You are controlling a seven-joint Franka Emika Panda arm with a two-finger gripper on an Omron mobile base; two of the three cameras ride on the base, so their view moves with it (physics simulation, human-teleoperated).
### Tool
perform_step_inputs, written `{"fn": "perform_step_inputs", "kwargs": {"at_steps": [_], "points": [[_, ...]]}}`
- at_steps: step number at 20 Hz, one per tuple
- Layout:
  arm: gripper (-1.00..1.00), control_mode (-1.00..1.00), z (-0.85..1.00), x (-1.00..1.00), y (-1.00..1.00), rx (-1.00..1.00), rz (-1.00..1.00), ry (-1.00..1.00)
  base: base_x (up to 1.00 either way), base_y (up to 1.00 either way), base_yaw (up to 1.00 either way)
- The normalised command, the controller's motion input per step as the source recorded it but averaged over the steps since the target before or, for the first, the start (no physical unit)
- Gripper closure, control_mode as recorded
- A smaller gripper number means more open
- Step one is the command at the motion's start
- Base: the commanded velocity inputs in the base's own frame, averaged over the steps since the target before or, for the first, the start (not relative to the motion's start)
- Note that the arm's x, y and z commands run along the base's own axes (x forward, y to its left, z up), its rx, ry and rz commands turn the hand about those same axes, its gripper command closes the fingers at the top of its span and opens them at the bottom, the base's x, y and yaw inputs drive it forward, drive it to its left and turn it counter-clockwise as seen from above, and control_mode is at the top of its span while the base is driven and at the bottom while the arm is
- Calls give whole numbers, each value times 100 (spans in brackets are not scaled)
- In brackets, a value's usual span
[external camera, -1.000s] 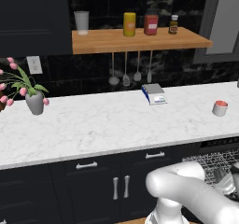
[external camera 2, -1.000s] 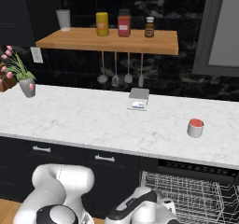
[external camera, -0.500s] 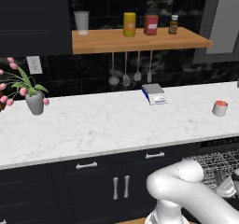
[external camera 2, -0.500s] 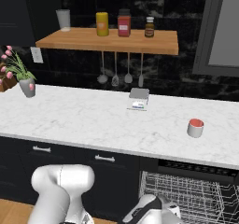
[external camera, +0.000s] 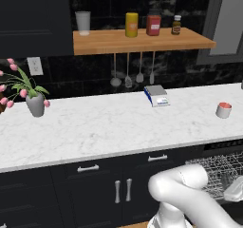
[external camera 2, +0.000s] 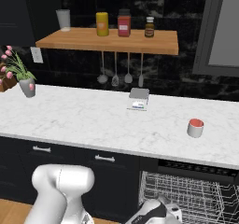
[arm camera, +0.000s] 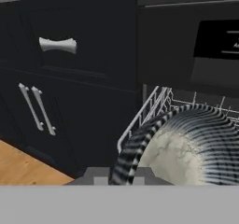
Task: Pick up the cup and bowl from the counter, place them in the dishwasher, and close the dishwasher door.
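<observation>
Bowl (arm camera: 186,146), striped outside and marbled inside, pinched by its rim at 6 o'clock in the hand view between the nearly closed gripper (arm camera: 122,175), over the dishwasher (external camera 2: 196,199) rack. Probably stiff, slick, breakable; best held at the rim. Cup (external camera 2: 195,128) visible on the counter (external camera 2: 93,120) at 3 o'clock from the base.

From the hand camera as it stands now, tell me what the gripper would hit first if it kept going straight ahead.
The gripper is shut on the rim of the striped bowl. Straight ahead, the bowl would probably meet the dishwasher wire rack first, though depth is hard to judge here.
</observation>
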Motion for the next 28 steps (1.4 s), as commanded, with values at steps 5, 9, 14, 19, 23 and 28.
{"fn": "perform_step_inputs", "kwargs": {"at_steps": [5,9,14,19,23,28], "points": [[100,-100,-6,18,18,17,0,-7,0,0,0],[100,-100,-14,49,1,1,0,1,0,0,0],[100,-100,-32,55,0,1,1,0,0,0,0],[100,-100,-59,75,-7,1,1,0,0,0,0],[100,-100,-67,62,-29,3,0,4,0,0,0],[100,-100,-63,31,-58,7,1,3,0,0,0]]}}
